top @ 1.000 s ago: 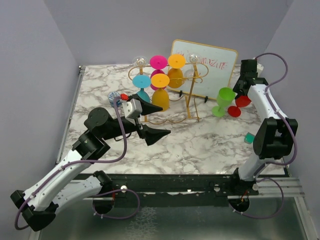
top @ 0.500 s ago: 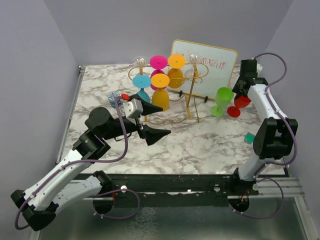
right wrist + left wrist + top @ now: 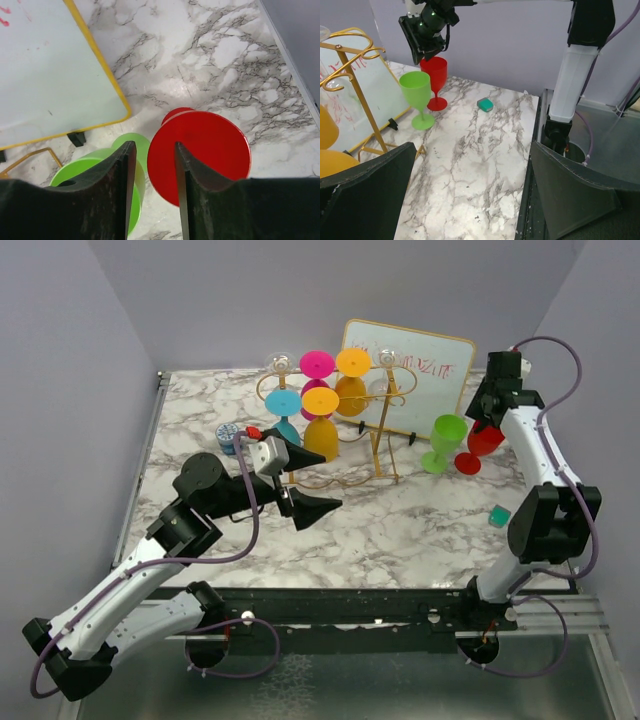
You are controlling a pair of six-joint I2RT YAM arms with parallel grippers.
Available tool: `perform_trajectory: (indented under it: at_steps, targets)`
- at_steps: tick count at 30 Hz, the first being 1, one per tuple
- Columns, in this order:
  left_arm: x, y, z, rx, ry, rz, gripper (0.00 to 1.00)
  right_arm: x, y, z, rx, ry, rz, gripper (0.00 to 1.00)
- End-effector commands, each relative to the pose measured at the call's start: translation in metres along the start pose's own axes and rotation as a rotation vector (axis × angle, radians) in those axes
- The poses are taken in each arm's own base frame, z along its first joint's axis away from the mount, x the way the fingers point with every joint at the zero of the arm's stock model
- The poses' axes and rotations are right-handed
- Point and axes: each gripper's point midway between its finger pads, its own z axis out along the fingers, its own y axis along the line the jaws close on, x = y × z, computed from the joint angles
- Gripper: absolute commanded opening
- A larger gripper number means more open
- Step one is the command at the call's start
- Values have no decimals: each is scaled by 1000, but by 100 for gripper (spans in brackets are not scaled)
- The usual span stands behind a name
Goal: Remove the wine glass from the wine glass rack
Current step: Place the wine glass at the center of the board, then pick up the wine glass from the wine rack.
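On the wine glass rack (image 3: 379, 440), the near orange wine glass (image 3: 321, 438) is judged light yet slick, best taken at its bowl by the wide-open left fingers (image 3: 314, 508).

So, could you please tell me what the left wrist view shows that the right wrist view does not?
Only the left wrist: orange glasses, a teal block and the right arm. Only the right wrist: the fingers of the right end effector, parted, looking down on the glasses' rims. Both: the rack, red glass, green glass, whiteboard and table.
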Motion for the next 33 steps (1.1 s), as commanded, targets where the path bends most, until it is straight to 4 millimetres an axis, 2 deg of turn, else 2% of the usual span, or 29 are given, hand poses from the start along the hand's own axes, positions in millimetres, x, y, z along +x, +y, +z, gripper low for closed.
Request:
perform_trajectory:
  at_steps: [1,2,4,7,9,12,14,17,19,21,25,27,31,33]
  targets:
    - [-10,3,-5,-39,-7,-5,99,-19,5,-41,-84,-48,17,43]
    - [-11,4,-5,-48,-10,-3,99,-25,6,-50,-106,-72,27,45]
    - [-14,9,-7,-79,-22,3,99,-37,2,-65,-113,-130,28,54]
    - [-19,30,-11,-217,-34,-28,99,-60,-6,-98,-113,-222,57,57]
    - [-23,35,-14,-247,-36,-6,99,-67,7,-125,-227,-259,93,59]
    - [-26,40,-19,-281,-42,24,99,-59,39,-168,-503,-279,124,60]
    - [-29,48,-24,-338,-38,7,99,-46,63,-196,-709,-268,130,62]
    - [-34,58,-30,-414,-30,-10,99,-20,89,-223,-944,-167,153,63]
    - [-35,61,-33,-439,-31,-21,99,-2,101,-236,-1062,-58,172,58]
    - [-39,61,-35,-450,-44,-25,99,7,104,-246,-1103,-35,181,57]
    - [-39,63,-39,-472,-48,-31,99,14,101,-261,-1139,-68,136,60]
    - [-36,69,-42,-510,-44,-40,99,16,105,-271,-1181,-63,101,60]
    - [-35,78,-48,-569,-76,-34,99,16,130,-299,-1238,-100,-16,60]
    - [-36,80,-47,-571,-74,-22,99,26,151,-309,-1247,-73,-77,60]
